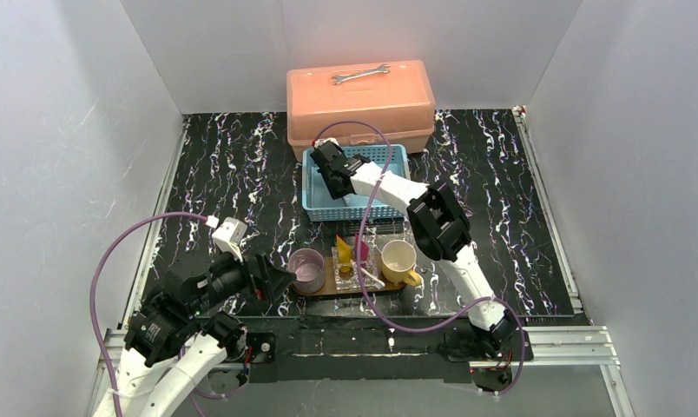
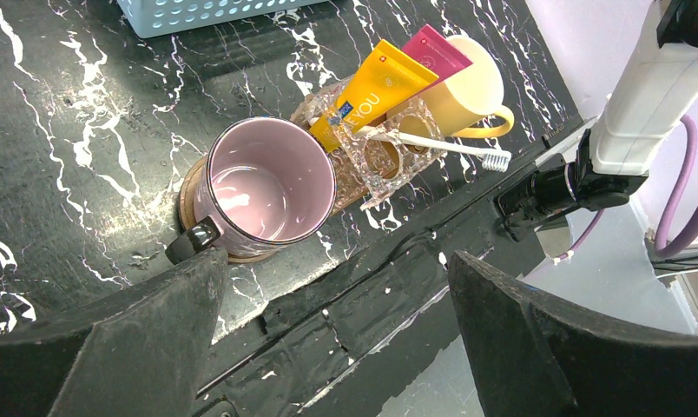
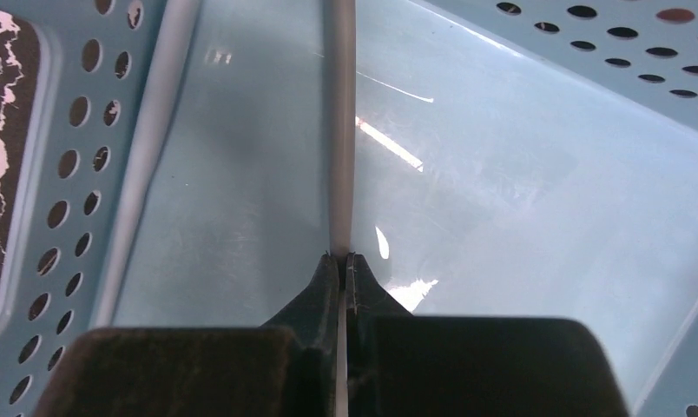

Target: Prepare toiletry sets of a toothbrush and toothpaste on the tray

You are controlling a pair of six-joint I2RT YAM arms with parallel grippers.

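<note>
Robot lab cell: white partition walls [image 1: 76,104], marbled black tabletop [image 1: 233,174].

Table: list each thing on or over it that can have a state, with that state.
Left gripper, open.
Right gripper, shut on toothbrush.
Toolbox, lid closed.
Pink mug, upright, empty.
Yellow mug, upright.
Yellow tube, propped in clear holder.
Pink tube, propped likewise.

black marbled table [image 1: 224,165]: orange toolbox [image 1: 360,100], blue basket [image 1: 328,213], brown tray [image 1: 326,291]
</note>
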